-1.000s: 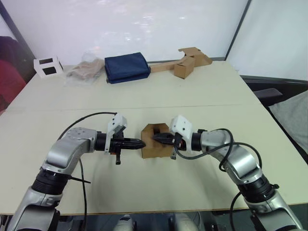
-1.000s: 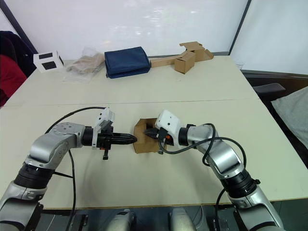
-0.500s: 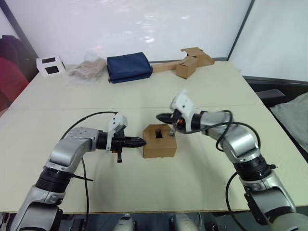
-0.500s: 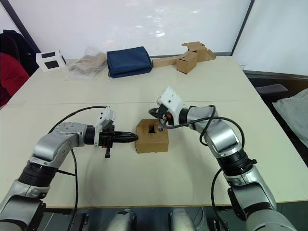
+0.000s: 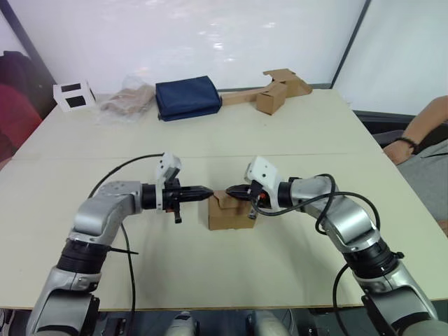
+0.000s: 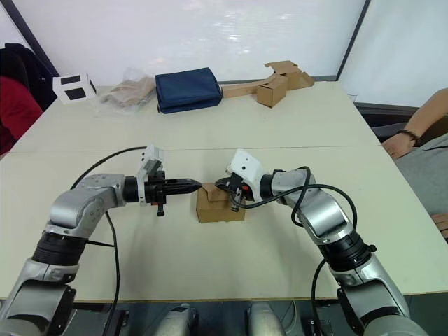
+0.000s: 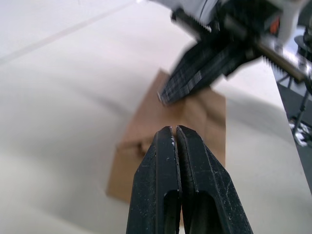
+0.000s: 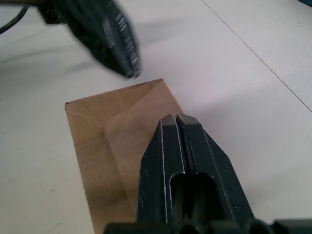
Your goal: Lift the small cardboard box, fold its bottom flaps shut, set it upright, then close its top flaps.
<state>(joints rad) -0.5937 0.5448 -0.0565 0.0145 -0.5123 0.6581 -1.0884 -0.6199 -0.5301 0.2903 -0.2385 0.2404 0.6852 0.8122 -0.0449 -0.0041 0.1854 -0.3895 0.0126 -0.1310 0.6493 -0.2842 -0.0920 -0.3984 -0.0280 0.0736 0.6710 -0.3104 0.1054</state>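
Note:
The small cardboard box (image 5: 229, 213) stands upright on the table (image 5: 210, 280), midway between both arms. Its top flaps (image 8: 114, 131) lie folded down over the opening, meeting along a curved seam; the flap at the left edge (image 5: 219, 201) sits slightly raised. My left gripper (image 5: 208, 194) is shut and empty, its tip at the box's upper left edge. From the other side, my right gripper (image 5: 232, 191) is also shut and empty, and its tip rests over the top flaps. The two tips nearly meet above the box; the left wrist view has the left gripper (image 7: 174, 130) facing the right fingers (image 7: 204, 63).
Along the table's far edge lie a white box with black panels (image 5: 72, 96), a clear plastic bag (image 5: 126, 101), a folded navy cloth bag (image 5: 185, 98) and a tan cardboard box on a long strip (image 5: 273, 94). A person's forearm (image 5: 420, 129) rests beyond the right edge.
My right gripper has moved level from the box's far side to over its top, and the flaps now cover the opening. My left gripper has risen to the box's upper left edge.

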